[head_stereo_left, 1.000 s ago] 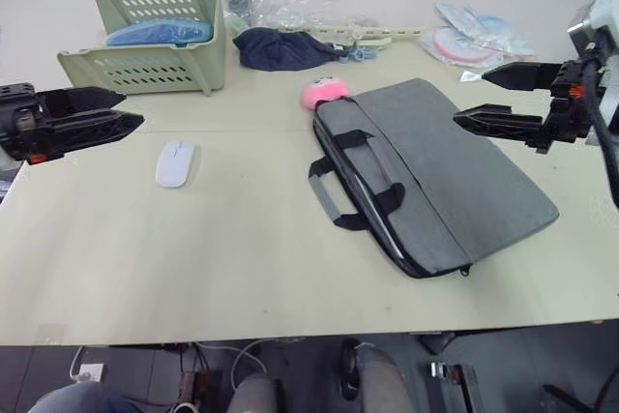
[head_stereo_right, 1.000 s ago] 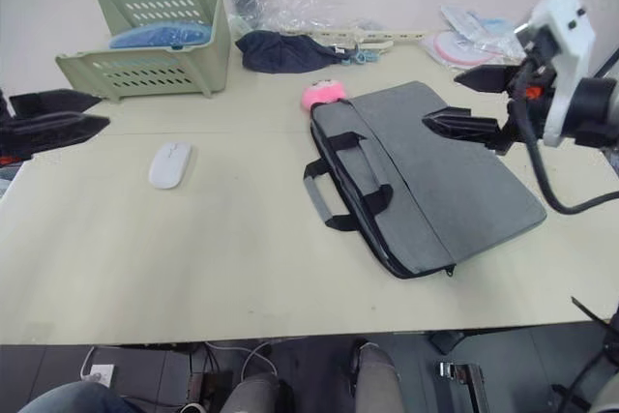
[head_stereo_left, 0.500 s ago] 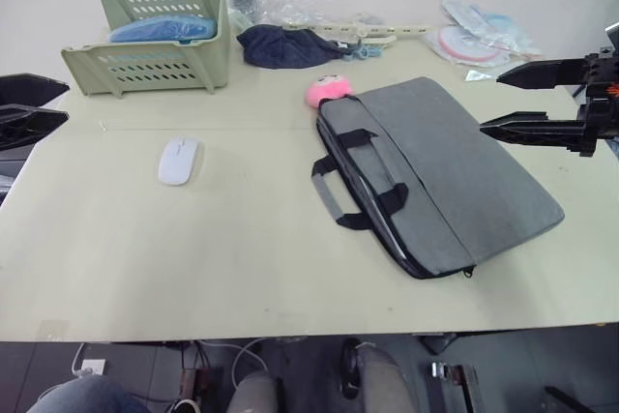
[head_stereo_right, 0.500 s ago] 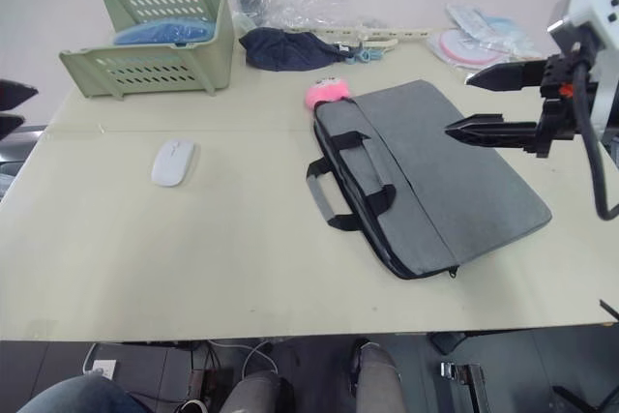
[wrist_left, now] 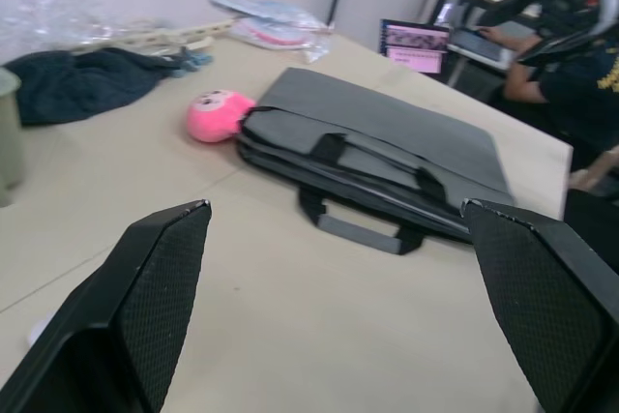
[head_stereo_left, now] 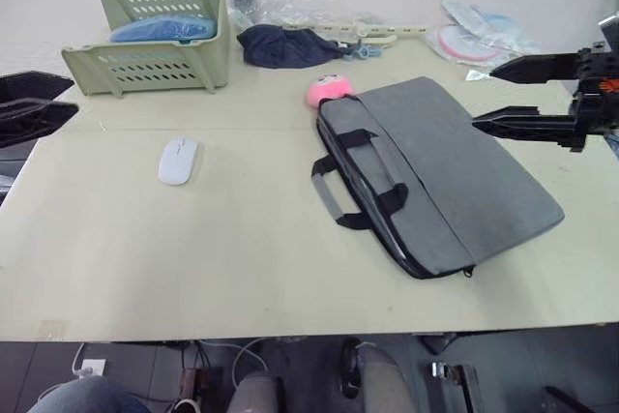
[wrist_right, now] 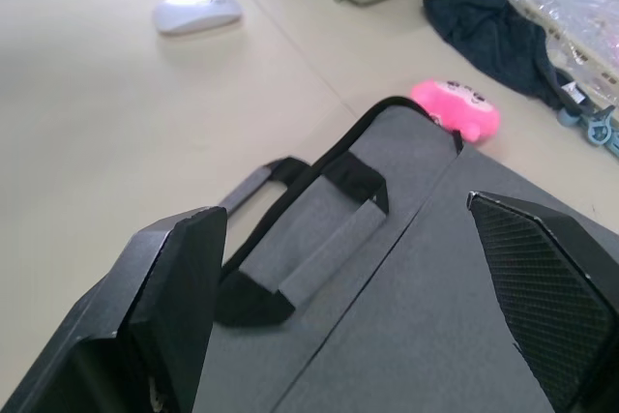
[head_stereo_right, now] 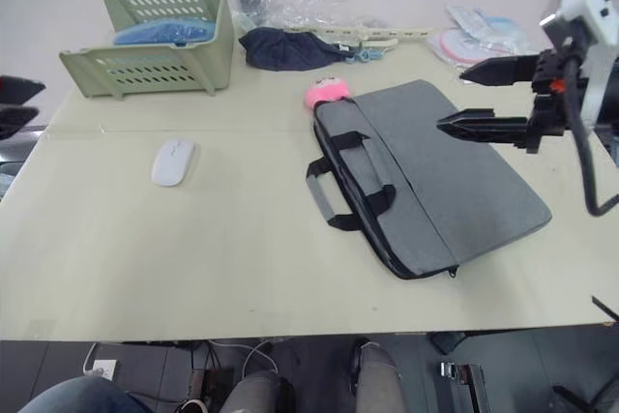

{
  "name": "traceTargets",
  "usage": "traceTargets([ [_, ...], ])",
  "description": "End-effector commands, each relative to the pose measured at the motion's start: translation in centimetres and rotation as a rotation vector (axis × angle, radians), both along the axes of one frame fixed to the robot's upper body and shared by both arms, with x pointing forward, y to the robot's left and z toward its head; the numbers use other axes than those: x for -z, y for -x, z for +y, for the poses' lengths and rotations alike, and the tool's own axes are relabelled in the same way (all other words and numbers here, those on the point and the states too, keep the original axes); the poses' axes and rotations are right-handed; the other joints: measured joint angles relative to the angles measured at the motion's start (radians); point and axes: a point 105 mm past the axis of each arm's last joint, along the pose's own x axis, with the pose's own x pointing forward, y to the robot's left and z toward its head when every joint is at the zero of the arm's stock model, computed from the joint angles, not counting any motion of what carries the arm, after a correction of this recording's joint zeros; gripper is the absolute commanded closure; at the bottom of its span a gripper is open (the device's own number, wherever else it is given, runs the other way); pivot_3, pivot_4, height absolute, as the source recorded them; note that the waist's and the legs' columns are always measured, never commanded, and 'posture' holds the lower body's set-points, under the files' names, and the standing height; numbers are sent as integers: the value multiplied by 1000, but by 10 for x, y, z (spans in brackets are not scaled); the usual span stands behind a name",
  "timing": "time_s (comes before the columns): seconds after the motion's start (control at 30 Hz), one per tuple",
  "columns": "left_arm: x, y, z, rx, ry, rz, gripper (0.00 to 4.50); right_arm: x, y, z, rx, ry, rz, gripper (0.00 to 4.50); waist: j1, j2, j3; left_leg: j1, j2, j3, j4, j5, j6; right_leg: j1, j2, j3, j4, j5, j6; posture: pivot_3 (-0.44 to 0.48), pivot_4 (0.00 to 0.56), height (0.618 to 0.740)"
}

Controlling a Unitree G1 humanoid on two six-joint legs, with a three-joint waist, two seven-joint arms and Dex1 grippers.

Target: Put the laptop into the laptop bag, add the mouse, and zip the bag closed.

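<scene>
Laptop bag (head_stereo_left: 440, 176) lies flat on the surface (head_stereo_left: 242, 268), handles toward the middle, opening edge facing the mouse side; a thin silvery edge shows in the gap along that side, probably the laptop, can't confirm. Mouse (head_stereo_left: 177, 161) sits alone on the surface, well apart from the bag, near the green basket (head_stereo_left: 155, 36). Pink plush (head_stereo_left: 326, 91) touches the bag's far corner.

Right hand (head_stereo_right: 482, 97) hovers over the bag's far end, fingers apart, holding nothing. Left hand (head_stereo_left: 39, 108) hangs off the surface's left edge, fingers apart, empty, near the mouse but not over it.

Risks: mouse is smooth and low, so a pinch from the side could squirt it away or off the edge. Bag mouth looks barely open, mouse may not slip in without the flap being lifted. Plush at the corner could snag the zip run or get mistaken for the mouse. Pulling the zip with one hand may drag the whole bag
</scene>
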Motion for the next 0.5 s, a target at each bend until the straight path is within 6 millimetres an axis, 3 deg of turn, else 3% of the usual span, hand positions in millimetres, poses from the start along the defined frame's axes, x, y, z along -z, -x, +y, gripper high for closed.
traceTargets([
  [0.03,5,-8,1,-74,-49,-25,0,0,9,15,-35,0,-29,136,0,0,0,0,0,0,0,0,0,0,0,0,1,0,0,0,150,740],
  [0.13,15,-15,-1,-118,-49,-31,0,7,12,25,-53,-1,-22,136,0,0,0,1,0,0,1,0,0,-2,0,-1,0,0,0,0,150,740],
  [0.27,25,-33,14,-284,9,-74,0,16,10,37,-45,-33,-21,136,1,-1,0,1,0,0,1,0,0,-2,0,-1,1,0,0,0,150,740],
  [0.4,50,-55,33,-481,-65,-76,0,23,9,48,-40,-57,-20,136,2,-1,-1,1,0,0,2,0,0,-2,0,-1,2,0,0,0,150,740],
  [0.5,72,-76,42,-642,-8,-94,0,29,9,62,-42,-101,-9,136,2,-2,-1,1,0,0,2,0,0,-1,0,0,3,0,0,0,150,740],
])
